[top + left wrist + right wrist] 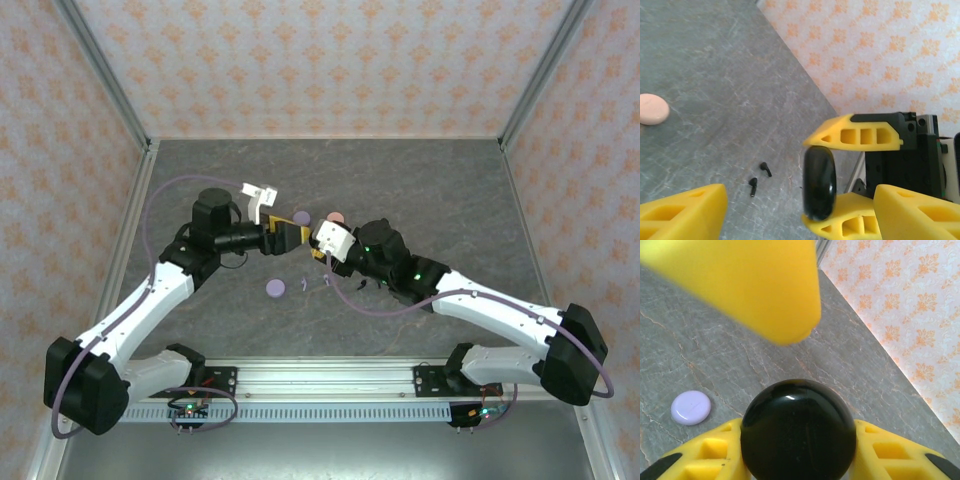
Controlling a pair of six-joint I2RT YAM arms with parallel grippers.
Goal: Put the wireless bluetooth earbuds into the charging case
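Grey marbled tabletop (420, 190) across centre; orange-floral wallpaper (320, 60) at top and sides; metal corner post (105, 70) upper left; slotted aluminium rail (330, 378) along bottom.

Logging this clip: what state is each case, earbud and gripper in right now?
black glossy round charging case: closed, held on edge in the right gripper's jaws.
pink round case: closed, flat on the grey stone-pattern table.
lavender round case: closed, flat on the table.
two black stemmed earbuds: loose on the table, outside any case.
right gripper: shut on the black case.
left gripper: open, empty.
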